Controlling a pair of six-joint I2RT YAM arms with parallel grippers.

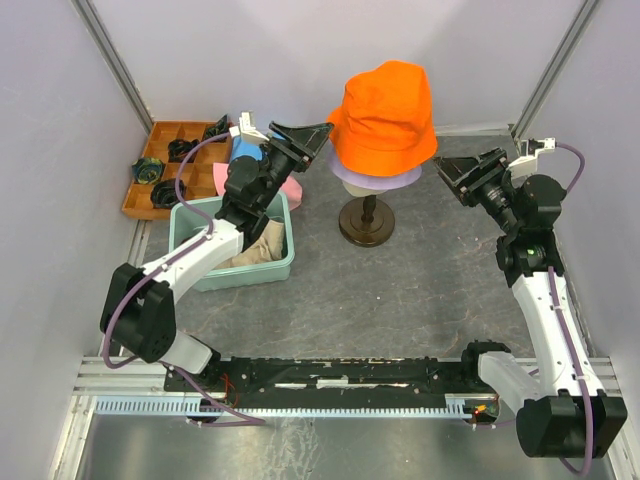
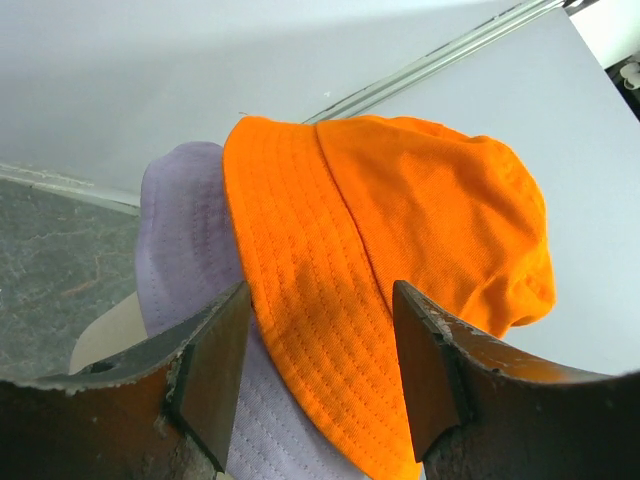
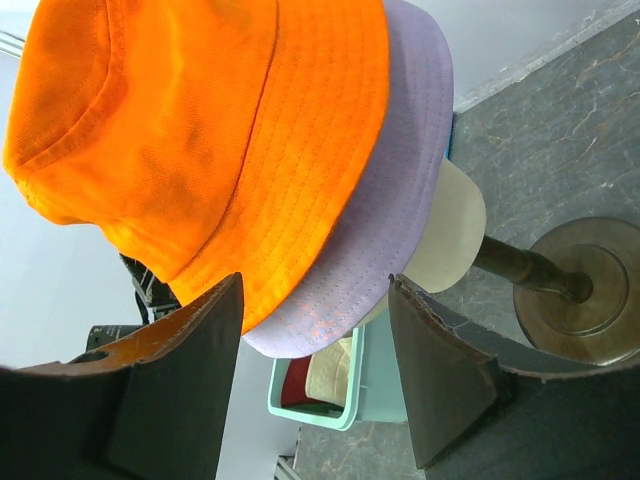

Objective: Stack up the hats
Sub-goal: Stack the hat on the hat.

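Atop mannequin head (image 3: 455,240), one orange hat (image 1: 385,115), one lavender hat (image 1: 372,181)

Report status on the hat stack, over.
Both open, empty: left gripper and right gripper flank the stack. On the head, orange hat over lavender hat. In bin, beige hat. Nothing in the way.

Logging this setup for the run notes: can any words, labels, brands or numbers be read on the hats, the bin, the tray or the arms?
No text can be read in any view.
orange hat and lavender hat: plain fabric, no tag or print showing.
teal bin and wooden tray: no label showing.
right arm: no legible marking, only a small green light.
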